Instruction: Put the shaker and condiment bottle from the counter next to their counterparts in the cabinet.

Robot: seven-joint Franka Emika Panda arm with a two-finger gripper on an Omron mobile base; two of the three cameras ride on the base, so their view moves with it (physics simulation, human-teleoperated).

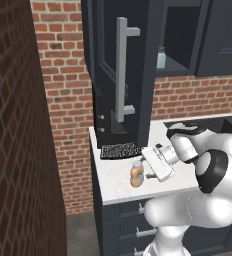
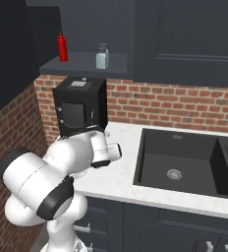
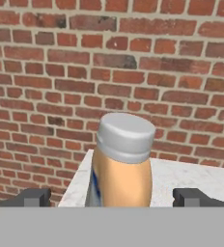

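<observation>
Condiment bottle (image 3: 121,164): smooth orange-amber body, plastic in look, with a matt pale grey cap. Counter (image 1: 119,176): white, faintly marbled stone finish, smooth; cabinet (image 1: 133,60) door matt dark navy with a brushed silver metal handle (image 1: 122,70). Brick wall (image 3: 61,72): rough red masonry, pale mortar joints.

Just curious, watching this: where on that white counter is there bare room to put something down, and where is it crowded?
Bare counter lies between the robot's hand and the sink, along the front edge. It is crowded at the left end: the orange condiment bottle stands between the open hand's fingers, with a dark rack and black appliance behind.
</observation>
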